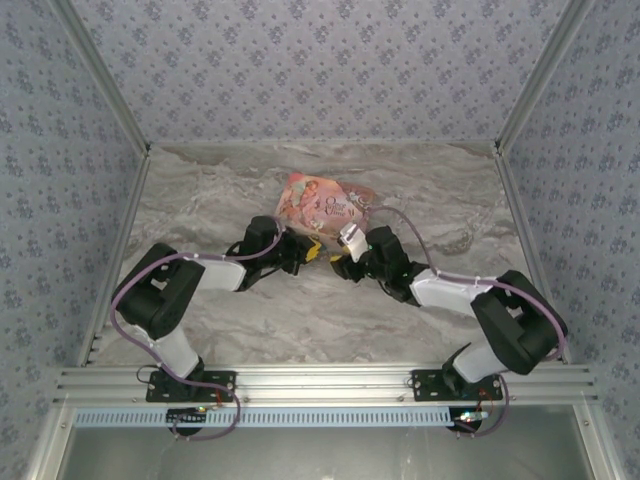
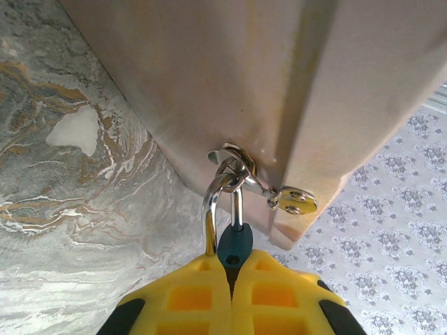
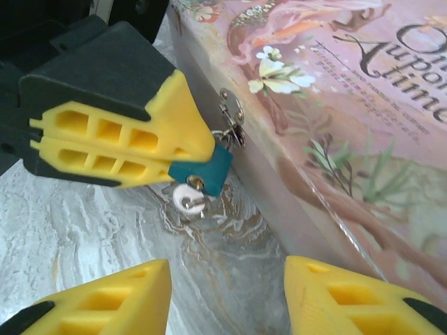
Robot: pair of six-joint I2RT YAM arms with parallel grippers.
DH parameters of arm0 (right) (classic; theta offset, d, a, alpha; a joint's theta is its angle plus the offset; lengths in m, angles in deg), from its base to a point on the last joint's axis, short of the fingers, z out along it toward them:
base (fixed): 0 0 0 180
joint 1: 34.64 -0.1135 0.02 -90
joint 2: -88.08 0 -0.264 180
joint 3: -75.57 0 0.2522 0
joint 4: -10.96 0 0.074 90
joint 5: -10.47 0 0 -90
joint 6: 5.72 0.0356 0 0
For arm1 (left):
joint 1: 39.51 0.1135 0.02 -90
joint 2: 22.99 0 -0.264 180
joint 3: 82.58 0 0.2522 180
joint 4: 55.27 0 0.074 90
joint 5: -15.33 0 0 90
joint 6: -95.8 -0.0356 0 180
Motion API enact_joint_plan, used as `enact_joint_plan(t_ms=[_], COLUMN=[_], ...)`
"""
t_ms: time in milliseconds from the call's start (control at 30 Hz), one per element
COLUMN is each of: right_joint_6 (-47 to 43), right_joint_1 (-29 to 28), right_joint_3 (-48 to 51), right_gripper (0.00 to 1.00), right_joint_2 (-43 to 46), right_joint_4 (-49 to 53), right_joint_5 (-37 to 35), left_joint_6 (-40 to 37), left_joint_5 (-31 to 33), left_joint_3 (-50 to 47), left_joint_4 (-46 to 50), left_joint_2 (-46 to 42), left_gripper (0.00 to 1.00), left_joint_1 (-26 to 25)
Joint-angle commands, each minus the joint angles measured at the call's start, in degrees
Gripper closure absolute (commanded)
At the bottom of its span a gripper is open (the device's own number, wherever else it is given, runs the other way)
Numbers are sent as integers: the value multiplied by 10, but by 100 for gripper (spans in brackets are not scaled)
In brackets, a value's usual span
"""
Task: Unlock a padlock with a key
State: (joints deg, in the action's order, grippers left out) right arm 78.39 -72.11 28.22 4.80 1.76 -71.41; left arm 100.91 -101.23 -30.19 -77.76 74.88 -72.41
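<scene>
A: Where was the padlock (image 3: 213, 169) found?

B: It was seen at the centre of the right wrist frame, its blue body clamped between the closed yellow fingers (image 2: 192, 296) of the left gripper (image 2: 232, 264). In the left wrist view its silvery shackle (image 2: 209, 216) was seen looped through the hasp (image 2: 237, 164) on the side of the pink box (image 1: 325, 200).

A: And was a key (image 3: 188, 200) made out?

B: A small pale key was seen just below the blue body, touching its lower face at the brass keyhole (image 3: 198, 183). How deep it sat could not be told.

A: How was the right gripper (image 3: 227, 278) held?

B: Its fingers were spread wide along the lower edge of the frame. Nothing was held between them, and they were kept apart from the key, over the marble table (image 1: 200, 200).
</scene>
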Motion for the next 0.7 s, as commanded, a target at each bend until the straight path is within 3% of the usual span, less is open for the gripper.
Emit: enact_joint_plan(t_ms=[0,133,400,667], right_joint_6=[-22,-30,-39,-47], right_joint_1=[1,3,3,4], right_joint_3=[19,27,24,19], right_gripper=[46,37,33,32], right_joint_2=[31,49,50,50], right_joint_4=[-12,-12,-11,-2], right_joint_5=[-37,-56,-74,-80], left_joint_6=[-13,-13,-10,-17], left_joint_5=[-8,-9,-6,4], left_joint_3=[1,0,-6,-15], left_joint_4=[-14,-15,-24,-31], left_joint_2=[-5,4,32,44], left_gripper=[100,100,99,81], left_joint_1=[2,0,-4,-4])
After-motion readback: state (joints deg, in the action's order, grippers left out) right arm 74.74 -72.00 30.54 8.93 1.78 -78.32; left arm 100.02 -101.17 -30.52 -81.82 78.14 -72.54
